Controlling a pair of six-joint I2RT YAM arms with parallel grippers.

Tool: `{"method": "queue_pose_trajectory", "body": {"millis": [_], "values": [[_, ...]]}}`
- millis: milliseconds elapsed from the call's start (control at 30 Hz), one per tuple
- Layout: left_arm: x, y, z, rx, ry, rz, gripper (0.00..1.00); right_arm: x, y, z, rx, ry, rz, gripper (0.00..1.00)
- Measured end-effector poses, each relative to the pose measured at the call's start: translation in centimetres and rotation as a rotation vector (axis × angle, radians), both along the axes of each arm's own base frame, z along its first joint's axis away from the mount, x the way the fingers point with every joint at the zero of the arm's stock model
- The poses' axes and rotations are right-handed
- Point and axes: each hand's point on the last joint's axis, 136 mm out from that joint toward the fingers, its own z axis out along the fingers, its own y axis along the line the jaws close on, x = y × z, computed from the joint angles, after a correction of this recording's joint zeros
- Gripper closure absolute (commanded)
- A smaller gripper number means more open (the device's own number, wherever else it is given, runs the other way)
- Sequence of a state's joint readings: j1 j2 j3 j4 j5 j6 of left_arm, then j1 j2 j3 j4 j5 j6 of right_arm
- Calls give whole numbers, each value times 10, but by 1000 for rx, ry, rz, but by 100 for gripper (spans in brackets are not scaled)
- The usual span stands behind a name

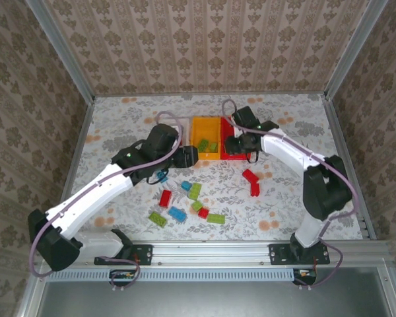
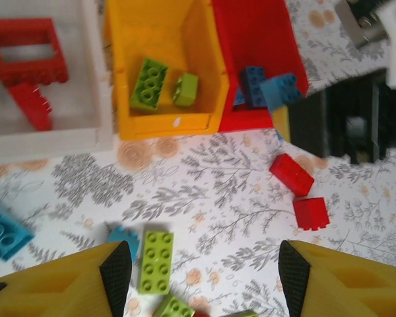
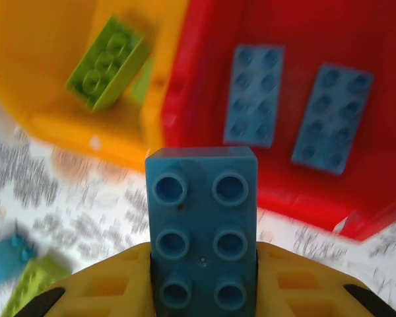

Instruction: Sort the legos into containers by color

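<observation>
My right end effector is pinching a blue lego, studs at my camera, long axis pointing straight out at the red bin, by its near wall. My left end effector is spread.

Left arm and right arm: white tube links, bulky black joint housings; small green light on each black wrist block; grey-purple cable runs outside each arm, base to wrist; black bases bolted on silver rail; left hand has yellow ribbed plastic fingers with black pads; right hand has the same yellow fingers, with black tips at the edges
</observation>
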State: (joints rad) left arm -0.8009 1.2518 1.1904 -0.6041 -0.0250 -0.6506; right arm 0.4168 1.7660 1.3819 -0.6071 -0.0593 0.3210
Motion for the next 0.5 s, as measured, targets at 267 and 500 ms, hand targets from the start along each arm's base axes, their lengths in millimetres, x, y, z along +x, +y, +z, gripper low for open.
{"method": "queue_pose_trajectory", "body": {"millis": [267, 500], "values": [[10, -29, 4, 30, -44, -86, 36, 72, -11, -27, 19, 62, -129, 61], [10, -30, -8, 74, -29, -111, 36, 90, -12, -44, 17, 119, -163, 48]]}}
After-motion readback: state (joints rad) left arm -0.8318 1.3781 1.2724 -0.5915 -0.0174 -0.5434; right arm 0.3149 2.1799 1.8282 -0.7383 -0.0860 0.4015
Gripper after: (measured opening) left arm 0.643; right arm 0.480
